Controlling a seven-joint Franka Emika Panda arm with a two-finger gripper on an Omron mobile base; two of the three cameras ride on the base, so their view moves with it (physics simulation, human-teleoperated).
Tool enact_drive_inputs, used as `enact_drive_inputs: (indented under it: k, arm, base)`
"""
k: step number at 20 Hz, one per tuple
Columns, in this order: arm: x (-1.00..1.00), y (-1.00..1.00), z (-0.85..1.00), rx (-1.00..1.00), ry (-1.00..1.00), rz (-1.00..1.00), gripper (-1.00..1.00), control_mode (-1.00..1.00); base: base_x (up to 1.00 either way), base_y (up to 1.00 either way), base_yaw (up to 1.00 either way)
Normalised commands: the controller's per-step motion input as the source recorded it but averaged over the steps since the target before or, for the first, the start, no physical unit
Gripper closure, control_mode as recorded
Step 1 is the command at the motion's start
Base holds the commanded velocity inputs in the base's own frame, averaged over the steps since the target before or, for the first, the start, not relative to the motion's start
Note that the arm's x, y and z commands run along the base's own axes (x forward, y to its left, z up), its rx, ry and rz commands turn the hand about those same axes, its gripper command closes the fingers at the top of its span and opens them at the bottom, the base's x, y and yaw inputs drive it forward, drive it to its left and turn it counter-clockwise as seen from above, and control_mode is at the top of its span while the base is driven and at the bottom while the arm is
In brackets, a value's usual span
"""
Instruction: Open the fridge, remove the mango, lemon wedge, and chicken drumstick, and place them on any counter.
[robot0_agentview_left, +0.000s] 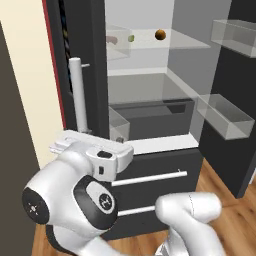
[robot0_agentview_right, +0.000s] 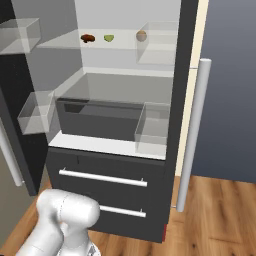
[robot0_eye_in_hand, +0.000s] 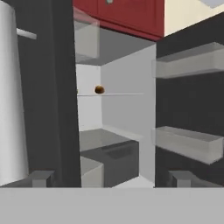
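The fridge (robot0_agentview_left: 150, 125) stands with both doors swung open. On its upper glass shelf lie the round orange-brown mango (robot0_agentview_left: 160, 34), the small green lemon wedge (robot0_agentview_left: 131, 38) and the reddish chicken drumstick (robot0_agentview_left: 112, 40), partly behind a clear bin. From the left they read drumstick (robot0_agentview_right: 88, 38), lemon wedge (robot0_agentview_right: 109, 38), mango (robot0_agentview_right: 141, 35). My gripper (robot0_eye_in_hand: 111, 179) is open and empty, well short of the shelf, beside the left door's edge. It looks up at the mango (robot0_eye_in_hand: 99, 90). The counter is out of view.
The left door's silver bar handle (robot0_agentview_left: 77, 95) is close to my hand. Clear door bins (robot0_agentview_left: 225, 115) jut from the right door. A dark crisper drawer (robot0_agentview_right: 100, 120) and two lower drawers with bar handles (robot0_agentview_right: 102, 177) sit below the shelf. The floor is wood.
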Motion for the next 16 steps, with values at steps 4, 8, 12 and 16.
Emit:
enact_drive_inputs:
  k: [4,8,12,16]
  arm:
    - [-0.56,-0.86,0.14,0.01,0.00,0.30,-1.00,-1.00]
    - [-0.62,-0.61,0.36,0.00,0.04,0.38,-1.00,-1.00]
    - [0.09,-0.86,0.05,0.00,0.02,0.48,-1.00,-1.00]
    - [0.44,-0.94,0.00,0.02,0.14,0.38,-1.00,-1.00]
  base:
    - [0.00,0.00,0.00]
    - [0.00,0.00,0.00]
    - [0.00,0.00,0.00]
    - [0.00,0.00,0.00]
